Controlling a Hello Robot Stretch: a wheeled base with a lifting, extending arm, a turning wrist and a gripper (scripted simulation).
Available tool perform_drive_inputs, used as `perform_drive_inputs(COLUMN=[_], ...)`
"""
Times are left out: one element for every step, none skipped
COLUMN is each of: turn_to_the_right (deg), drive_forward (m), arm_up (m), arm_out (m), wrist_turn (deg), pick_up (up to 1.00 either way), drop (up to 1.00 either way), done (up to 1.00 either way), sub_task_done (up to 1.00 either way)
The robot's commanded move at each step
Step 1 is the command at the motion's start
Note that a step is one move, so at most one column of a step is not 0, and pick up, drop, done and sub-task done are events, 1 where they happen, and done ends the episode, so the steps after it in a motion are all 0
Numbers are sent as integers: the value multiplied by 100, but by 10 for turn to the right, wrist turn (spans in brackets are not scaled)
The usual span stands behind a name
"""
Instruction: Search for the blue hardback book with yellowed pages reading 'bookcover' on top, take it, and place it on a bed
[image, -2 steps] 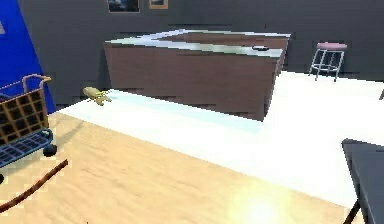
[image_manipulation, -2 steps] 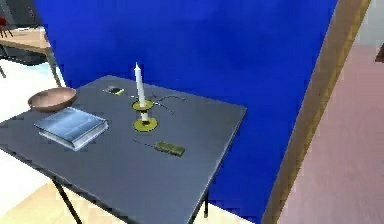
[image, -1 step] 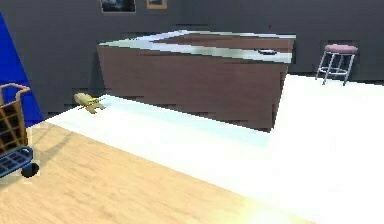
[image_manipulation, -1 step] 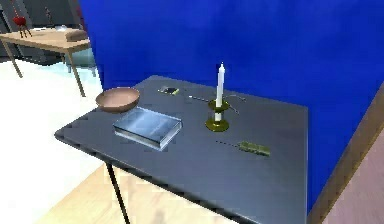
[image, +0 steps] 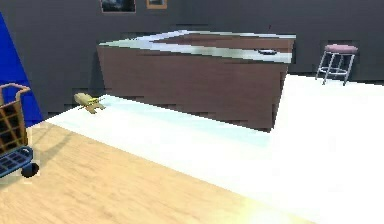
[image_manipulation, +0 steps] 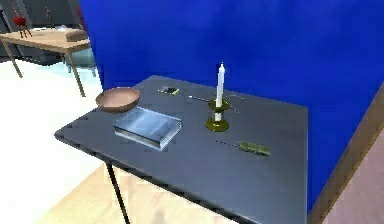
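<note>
A flat blue-grey slab with a pale side edge, shaped like a closed book (image_manipulation: 148, 127), lies on a dark grey table (image_manipulation: 270, 180) in the arm side view. It rests near the table's left front edge, just below a brown bowl (image_manipulation: 118, 98). To its right, a white candle in a brass holder (image_manipulation: 219, 98) stands upright.
A thin greenish stick (image_manipulation: 250, 149) and a small item (image_manipulation: 168, 91) lie on the table, with a blue wall (image_manipulation: 260, 40) behind and a wooden table (image_manipulation: 45, 40) far left. Ahead stand a brown counter (image: 190, 85), a pink-seated stool (image: 338, 60) and an orange-framed cart (image: 14, 125). A small yellowish thing (image: 88, 101) lies on the floor.
</note>
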Motion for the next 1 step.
perform_drive_inputs(turn_to_the_right=[0], drive_forward=[0], arm_up=[38], arm_out=[0], wrist_turn=[0], pick_up=[0], drop=[0], done=[0], sub_task_done=[0])
